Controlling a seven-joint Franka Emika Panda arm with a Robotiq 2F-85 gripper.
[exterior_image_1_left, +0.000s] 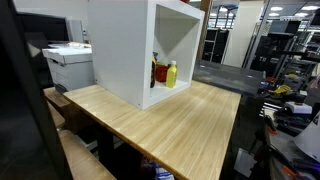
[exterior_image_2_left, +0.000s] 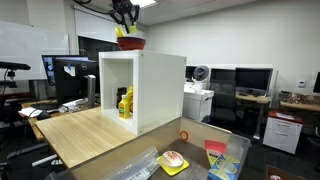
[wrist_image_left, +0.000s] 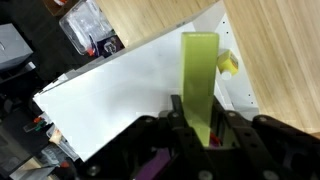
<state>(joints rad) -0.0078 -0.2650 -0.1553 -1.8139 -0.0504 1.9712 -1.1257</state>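
Gripper is clenching a flat yellow-green item from above, holding it at the top of the white cabinet, near the edge over the open front, seemingly in place but not yet let go, while bottles are standing inside it and the wooden table is carrying everything.

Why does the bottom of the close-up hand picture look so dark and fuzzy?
In the wrist view, the fingers holding the yellow-green thing are probably too near the lens, so they blur dark; behind them the white cabinet top is bright, with a soft grey shadow. In an exterior view, a dark post at the left edge is smeared too.
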